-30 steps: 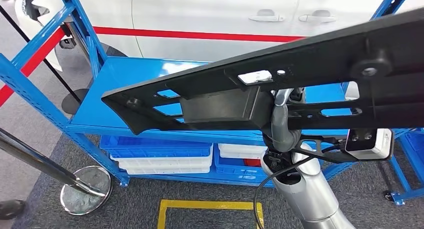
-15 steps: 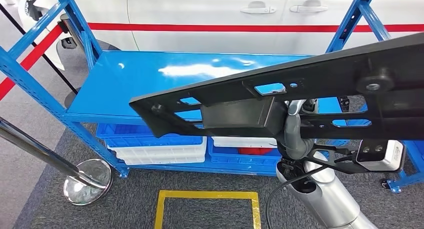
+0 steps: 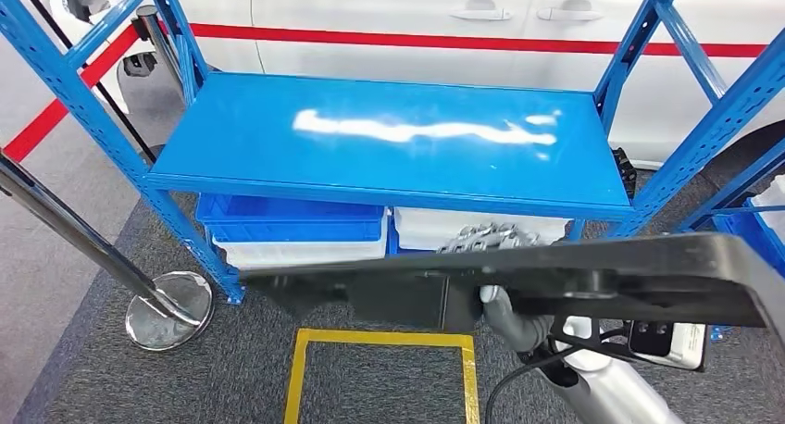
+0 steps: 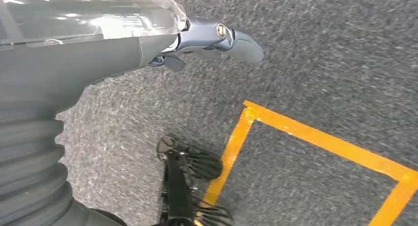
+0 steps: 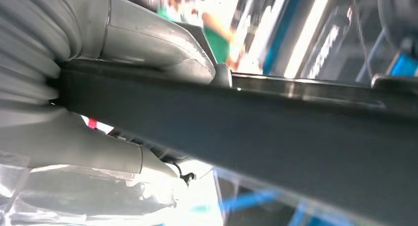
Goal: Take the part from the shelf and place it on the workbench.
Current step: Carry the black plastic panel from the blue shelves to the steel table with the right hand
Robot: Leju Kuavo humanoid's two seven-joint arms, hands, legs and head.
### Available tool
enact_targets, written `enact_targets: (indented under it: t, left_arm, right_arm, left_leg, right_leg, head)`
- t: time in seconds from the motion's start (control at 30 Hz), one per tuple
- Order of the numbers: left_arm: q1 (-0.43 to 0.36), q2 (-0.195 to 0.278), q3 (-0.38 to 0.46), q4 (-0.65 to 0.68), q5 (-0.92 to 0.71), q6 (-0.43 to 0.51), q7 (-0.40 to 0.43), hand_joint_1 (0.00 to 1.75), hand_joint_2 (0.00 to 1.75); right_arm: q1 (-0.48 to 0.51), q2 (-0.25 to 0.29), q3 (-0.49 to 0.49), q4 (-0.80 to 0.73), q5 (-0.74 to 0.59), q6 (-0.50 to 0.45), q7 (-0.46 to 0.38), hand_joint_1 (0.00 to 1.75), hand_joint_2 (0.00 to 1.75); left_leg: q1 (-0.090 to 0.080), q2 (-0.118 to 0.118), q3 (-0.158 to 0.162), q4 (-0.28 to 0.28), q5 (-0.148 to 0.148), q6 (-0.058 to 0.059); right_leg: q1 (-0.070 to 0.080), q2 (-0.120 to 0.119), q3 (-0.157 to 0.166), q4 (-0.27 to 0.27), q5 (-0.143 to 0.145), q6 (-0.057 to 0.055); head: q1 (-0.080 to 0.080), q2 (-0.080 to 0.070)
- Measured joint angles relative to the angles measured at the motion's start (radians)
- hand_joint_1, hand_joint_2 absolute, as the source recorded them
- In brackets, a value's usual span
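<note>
A long black part [image 3: 592,276] was held by the right hand [image 3: 504,285], clear of the blue shelf [image 3: 389,132] and in front of it, lying nearly level across the lower half of the head view. The hand's fingers [image 3: 486,236] were seen curled over the part's far edge, with the grey thumb beneath it, so the part was clamped between them. In the right wrist view the same part [image 5: 276,147] crossed the picture as a dark bar, gripped against the grey hand [image 5: 148,43] (the background there was too blurred to read).

The left hand [image 4: 212,38] was seen hanging over the grey carpet [image 4: 320,48], holding nothing; its fingers were open.

Blue and white bins [image 3: 296,234] were stacked on the lower level of the shelf. A yellow taped square [image 3: 380,345] was marked on the carpet just below the part, and a chrome barrier post base [image 3: 169,311] stood to the left of the shelf. A white car [image 3: 417,17] was parked behind it.
</note>
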Motion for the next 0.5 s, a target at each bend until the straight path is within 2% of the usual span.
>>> enact_targets:
  t: [0.03, 0.07, 0.1, 0.13, 0.17, 0.2, 0.23, 0.27, 0.3, 0.37, 0.4, 0.43, 0.5]
  left_arm:
    - [0.000, -0.002, -0.002, 0.000, 0.000, 0.001, -0.001, 0.00, 1.75]
    - [0.000, -0.003, -0.004, 0.000, -0.001, 0.001, -0.002, 0.00, 1.75]
    - [0.000, -0.004, -0.006, 0.000, -0.001, 0.000, -0.002, 0.00, 1.75]
    - [0.000, -0.004, -0.007, 0.000, -0.003, -0.001, -0.002, 0.00, 1.75]
    - [0.000, -0.004, -0.009, 0.000, -0.004, -0.002, -0.002, 0.00, 1.75]
    - [-0.001, -0.005, -0.010, 0.000, -0.004, -0.003, -0.001, 0.00, 1.75]
    - [-0.001, -0.005, -0.010, 0.000, -0.004, -0.003, -0.001, 0.00, 1.75]
    - [-0.002, -0.005, -0.011, 0.000, -0.002, -0.003, 0.000, 0.00, 1.75]
    - [-0.002, -0.005, -0.011, 0.000, 0.000, -0.002, 0.001, 0.00, 1.75]
    - [0.000, -0.006, -0.011, 0.000, 0.002, -0.001, 0.001, 0.00, 1.75]
    - [0.002, -0.007, -0.011, 0.000, 0.002, -0.001, 0.000, 0.00, 1.75]
    - [0.004, -0.009, -0.011, 0.000, 0.002, 0.000, 0.000, 0.00, 1.75]
    - [0.004, -0.012, -0.011, 0.000, 0.002, 0.000, -0.002, 0.00, 1.75]
  right_arm:
    - [0.009, 0.000, -0.003, 0.004, 0.007, 0.034, 0.000, 1.73, 1.75]
    - [0.018, 0.000, -0.008, 0.009, 0.015, 0.060, 0.000, 1.73, 1.75]
    - [0.023, 0.000, -0.013, 0.014, 0.021, 0.075, 0.000, 1.73, 1.75]
    - [0.027, 0.002, -0.017, 0.019, 0.027, 0.082, 0.000, 1.73, 1.75]
    - [0.028, 0.004, -0.019, 0.024, 0.031, 0.083, 0.000, 1.73, 1.75]
    - [0.028, 0.006, -0.019, 0.027, 0.033, 0.081, 0.000, 1.73, 1.75]
    - [0.028, 0.008, -0.020, 0.029, 0.034, 0.079, 0.000, 1.73, 1.75]
    - [0.027, 0.011, -0.020, 0.030, 0.034, 0.078, 0.000, 1.73, 1.75]
    - [0.027, 0.014, -0.020, 0.031, 0.034, 0.079, 0.000, 1.73, 1.75]
    - [0.024, 0.021, -0.020, 0.033, 0.034, 0.083, 0.000, 1.73, 1.75]
    - [0.021, 0.027, -0.020, 0.034, 0.033, 0.086, 0.000, 1.73, 1.75]
    - [0.019, 0.033, -0.020, 0.035, 0.033, 0.089, 0.000, 1.73, 1.75]
    - [0.013, 0.044, -0.020, 0.037, 0.031, 0.096, 0.000, 1.73, 1.75]
  left_leg:
    - [0.000, 0.000, -0.017, 0.002, 0.012, -0.001]
    - [0.001, 0.000, -0.035, 0.006, 0.023, -0.003]
    - [0.001, 0.000, -0.052, 0.011, 0.032, -0.005]
    - [0.003, 0.000, -0.071, 0.018, 0.041, -0.009]
    - [0.003, 0.001, -0.087, 0.026, 0.048, -0.013]
    - [0.003, 0.000, -0.101, 0.034, 0.055, -0.018]
    - [0.003, 0.000, -0.112, 0.041, 0.061, -0.023]
    - [0.002, -0.001, -0.117, 0.045, 0.067, -0.029]
    - [0.002, -0.002, -0.121, 0.046, 0.074, -0.036]
    - [0.005, -0.004, -0.128, 0.047, 0.083, -0.049]
    - [0.007, -0.005, -0.137, 0.057, 0.068, -0.055]
    - [0.010, -0.006, -0.151, 0.084, 0.035, -0.060]
    - [0.012, -0.006, -0.185, 0.196, -0.069, -0.067]
  right_leg:
    - [-0.003, 0.000, -0.010, 0.064, -0.028, 0.005]
    - [-0.005, 0.000, -0.010, 0.107, -0.031, 0.009]
    - [-0.008, 0.000, 0.002, 0.122, -0.015, 0.012]
    - [-0.010, 0.000, 0.035, 0.099, 0.013, 0.014]
    - [-0.012, 0.000, 0.085, 0.043, 0.032, 0.015]
    - [-0.012, 0.000, 0.143, -0.031, 0.030, 0.013]
    - [-0.011, 0.002, 0.191, -0.098, 0.022, 0.007]
    - [-0.008, 0.003, 0.220, -0.145, 0.006, -0.001]
    - [-0.004, 0.005, 0.230, -0.166, -0.004, -0.010]
    - [-0.003, 0.003, 0.217, -0.172, 0.011, -0.030]
    - [-0.003, 0.001, 0.207, -0.173, 0.022, -0.040]
    - [-0.004, 0.000, 0.195, -0.175, 0.035, -0.048]
    - [-0.002, -0.002, 0.166, -0.175, 0.058, -0.057]
  head:
    - [0.000, 0.000]
    - [0.000, 0.000]
    - [0.000, 0.000]
    - [0.000, 0.000]
    - [0.000, 0.000]
    - [0.000, 0.000]
    - [0.000, 0.000]
    - [-0.001, 0.000]
    - [-0.001, 0.000]
    - [-0.001, 0.000]
    - [-0.001, 0.000]
    - [-0.001, 0.000]
    - [-0.001, 0.000]
